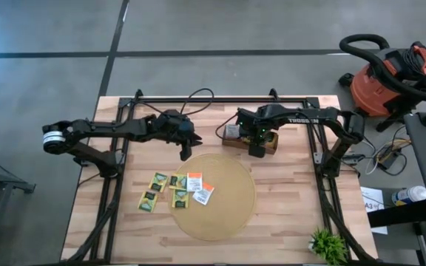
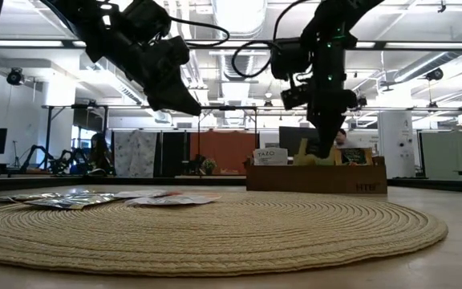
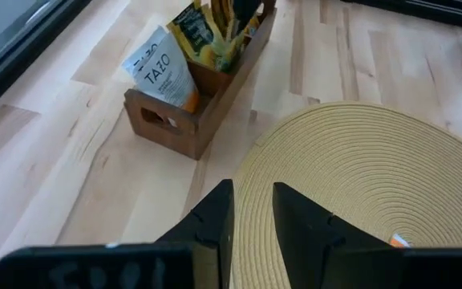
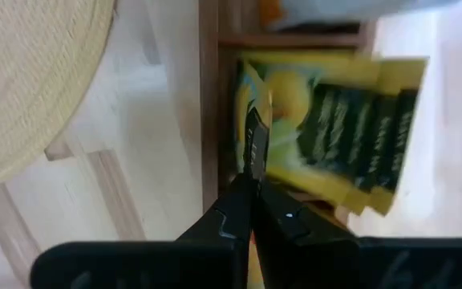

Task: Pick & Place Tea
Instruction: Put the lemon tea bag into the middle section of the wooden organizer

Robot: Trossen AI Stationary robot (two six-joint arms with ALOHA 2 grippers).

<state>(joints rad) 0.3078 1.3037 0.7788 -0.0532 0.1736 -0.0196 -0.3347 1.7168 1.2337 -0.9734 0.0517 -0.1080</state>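
Yellow-and-green tea sachets (image 4: 335, 128) stand packed on edge in the wooden box (image 1: 251, 141) at the back of the bench (image 1: 294, 214). The right tool (image 4: 251, 172) reaches into that box from above, clenched on the rim of one sachet; its fingers run along the sachet's upright edge, so I judge a lift straight up should free it. Six more sachets (image 1: 176, 190) lie flat at the round mat's (image 1: 228, 214) left edge. The left tool (image 3: 251, 213) hovers above the mat's rear edge, fingers nearly together and empty, nearer the laid-out sachets.

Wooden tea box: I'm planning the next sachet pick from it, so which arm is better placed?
The right arm. Its gripper is down in the wooden box, fingers closed on a yellow sachet. The left gripper hangs empty above the table, beside the mat.
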